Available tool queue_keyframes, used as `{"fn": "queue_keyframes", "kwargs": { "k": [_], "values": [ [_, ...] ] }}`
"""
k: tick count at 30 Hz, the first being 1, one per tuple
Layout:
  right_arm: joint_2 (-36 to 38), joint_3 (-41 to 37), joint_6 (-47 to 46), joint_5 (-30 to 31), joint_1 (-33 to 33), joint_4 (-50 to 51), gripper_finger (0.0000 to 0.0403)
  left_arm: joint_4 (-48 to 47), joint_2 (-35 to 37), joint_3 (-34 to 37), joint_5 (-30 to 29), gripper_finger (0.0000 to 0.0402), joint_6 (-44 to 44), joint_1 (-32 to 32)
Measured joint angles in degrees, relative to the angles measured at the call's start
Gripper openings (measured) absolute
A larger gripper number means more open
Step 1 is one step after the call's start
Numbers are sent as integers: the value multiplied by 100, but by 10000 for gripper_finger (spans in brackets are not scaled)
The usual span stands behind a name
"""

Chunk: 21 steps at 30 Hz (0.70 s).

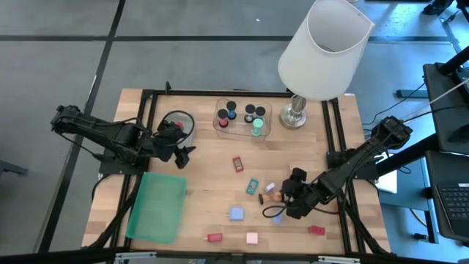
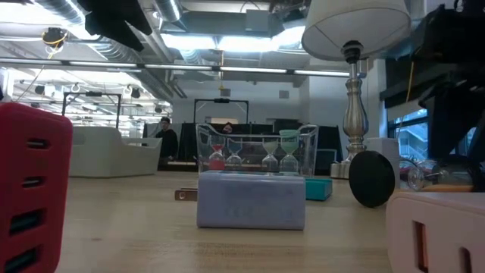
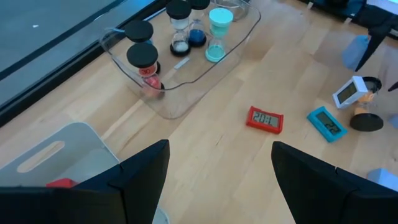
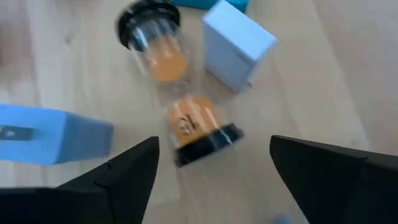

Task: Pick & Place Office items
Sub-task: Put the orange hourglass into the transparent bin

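An orange-sand hourglass (image 4: 177, 93) lay on its side on the table, right of centre low in the high view, just ahead of my right gripper (image 4: 211, 168) and between the lines of its two fingers, which stood spread with nothing in them. A small white block (image 4: 239, 45) lay just beside the hourglass, and a blue block (image 4: 53, 134) near its other side. Further out, a red clock (image 1: 237, 163) and a teal one (image 1: 253, 186) lay toward mid-table, with a red piece (image 1: 215, 237), a pink one (image 1: 252, 237) and another red one (image 1: 316, 230) along the lower edge. A clear tray (image 1: 242, 125) in the upper middle held five standing hourglasses. My left gripper (image 3: 217, 168), fingers also spread and empty, waited at centre left, near a flat green lid (image 1: 157, 207).
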<state>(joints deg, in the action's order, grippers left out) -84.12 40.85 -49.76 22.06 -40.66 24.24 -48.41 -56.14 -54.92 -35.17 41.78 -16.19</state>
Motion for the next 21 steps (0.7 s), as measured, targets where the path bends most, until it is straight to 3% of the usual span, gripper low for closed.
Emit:
{"fn": "queue_keyframes", "kwargs": {
  "k": [15,21],
  "values": [
    [-2,-959,371,148,87,-1853,337,27,0,0,-1,281,-52,0],
    [-2,-1081,370,105,173,-2012,337,28,0,0,-123,281,-54,0]
  ]
}}
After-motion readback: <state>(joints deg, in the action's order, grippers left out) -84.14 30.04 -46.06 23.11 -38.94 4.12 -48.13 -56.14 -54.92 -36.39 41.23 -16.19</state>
